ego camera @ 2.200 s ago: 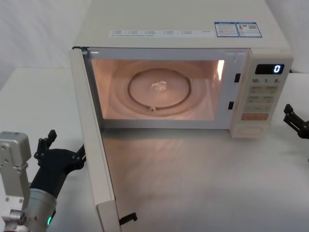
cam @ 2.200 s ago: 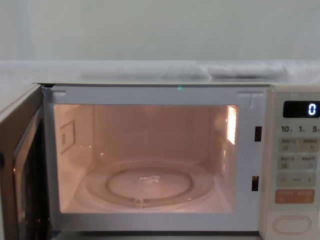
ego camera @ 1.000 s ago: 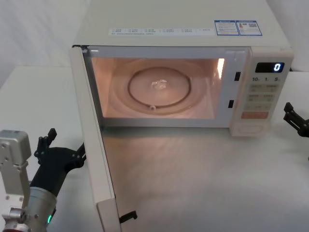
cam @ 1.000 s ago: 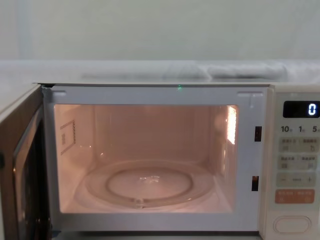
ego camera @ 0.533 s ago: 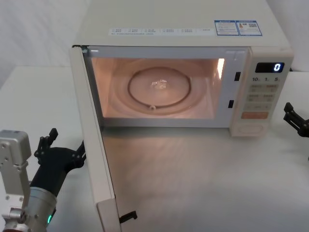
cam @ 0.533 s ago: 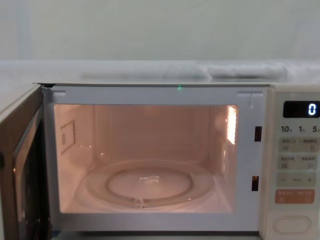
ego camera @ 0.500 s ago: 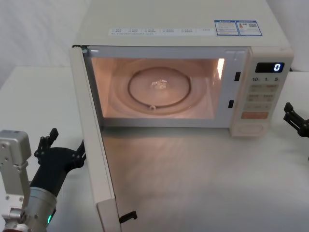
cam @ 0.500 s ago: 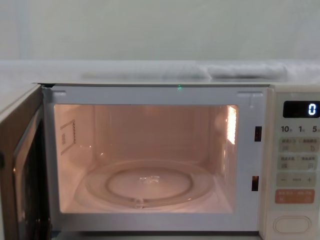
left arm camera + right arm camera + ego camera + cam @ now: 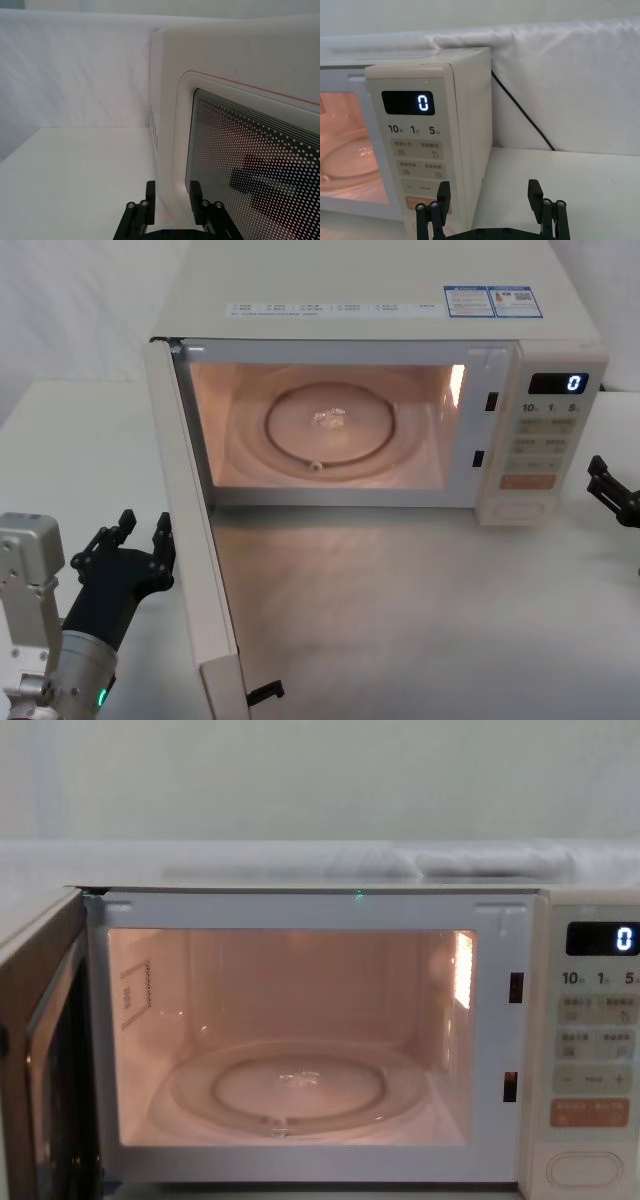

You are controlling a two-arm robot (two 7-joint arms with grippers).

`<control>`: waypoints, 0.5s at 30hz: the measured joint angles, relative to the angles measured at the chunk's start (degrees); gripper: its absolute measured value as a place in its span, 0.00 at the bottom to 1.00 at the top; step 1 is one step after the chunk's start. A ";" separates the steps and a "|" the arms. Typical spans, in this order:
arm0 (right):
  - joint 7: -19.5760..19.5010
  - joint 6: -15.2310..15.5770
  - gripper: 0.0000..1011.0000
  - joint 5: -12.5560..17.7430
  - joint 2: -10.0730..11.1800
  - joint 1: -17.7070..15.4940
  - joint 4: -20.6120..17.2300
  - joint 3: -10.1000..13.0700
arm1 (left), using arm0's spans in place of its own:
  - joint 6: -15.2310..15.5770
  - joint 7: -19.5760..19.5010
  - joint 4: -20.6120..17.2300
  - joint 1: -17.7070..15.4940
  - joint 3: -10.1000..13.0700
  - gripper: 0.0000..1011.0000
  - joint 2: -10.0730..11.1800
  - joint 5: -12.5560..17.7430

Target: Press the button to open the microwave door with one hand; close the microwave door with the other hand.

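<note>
The microwave door point(image 9: 195, 570) stands swung wide open toward me on the left, with the lit cavity and glass turntable point(image 9: 330, 425) exposed. My left gripper point(image 9: 143, 523) hovers low, just outside the door's outer face. In the left wrist view its fingers point(image 9: 150, 192) are apart with nothing between them, facing the dotted window of the microwave door point(image 9: 250, 160). The oval cream button point(image 9: 520, 507) sits at the bottom of the control panel. My right gripper point(image 9: 596, 475) waits open to the right of the panel, clear of the button point(image 9: 585, 1169).
The microwave body point(image 9: 380, 280) fills the back of the white table point(image 9: 420, 620). A black cable point(image 9: 520, 110) runs down behind its right side. White cloth point(image 9: 580, 75) covers the backdrop. The display point(image 9: 422, 103) reads 0.
My left gripper's fingers have drawn closer together beside the open door. The door, the microwave and the right arm have not moved.
</note>
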 joint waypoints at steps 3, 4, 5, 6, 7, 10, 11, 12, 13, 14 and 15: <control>0.00 0.00 0.99 0.00 0.00 0.00 0.00 0.00 | 0.00 0.00 0.00 0.00 0.00 0.34 0.00 0.00; 0.00 0.00 0.99 0.00 0.00 0.00 0.00 0.00 | 0.00 0.00 0.00 0.00 0.00 0.34 0.00 0.00; 0.00 0.00 0.99 0.00 0.00 0.01 0.00 0.00 | 0.00 0.00 0.00 0.00 0.00 0.30 0.00 0.00; 0.00 0.00 0.99 0.00 0.00 0.01 0.00 0.00 | 0.00 0.00 0.00 0.00 0.00 0.28 0.00 0.00; 0.00 0.00 0.99 0.00 0.00 0.00 0.00 0.00 | 0.00 0.00 0.00 0.00 0.00 0.22 0.00 0.00; 0.00 0.00 0.99 0.00 0.00 0.00 0.00 0.00 | 0.00 0.00 0.00 0.00 0.00 0.14 0.00 0.00; 0.00 0.00 0.99 0.00 0.00 0.00 0.00 0.00 | 0.00 0.00 0.00 0.00 0.00 0.10 0.00 0.00; 0.00 0.00 0.99 0.00 0.00 0.00 0.00 0.00 | 0.00 0.00 0.00 0.00 0.01 0.08 0.00 0.00; 0.00 0.00 0.99 0.00 0.00 0.00 0.00 0.00 | 0.00 0.00 0.00 0.00 0.00 0.03 0.00 0.00; 0.00 0.00 0.99 0.00 0.00 0.00 0.00 0.00 | 0.00 0.00 0.00 0.00 0.00 0.02 0.00 0.00; 0.00 0.00 0.99 0.00 0.00 0.00 0.00 0.00 | 0.00 0.00 0.00 0.00 0.00 0.00 0.00 0.00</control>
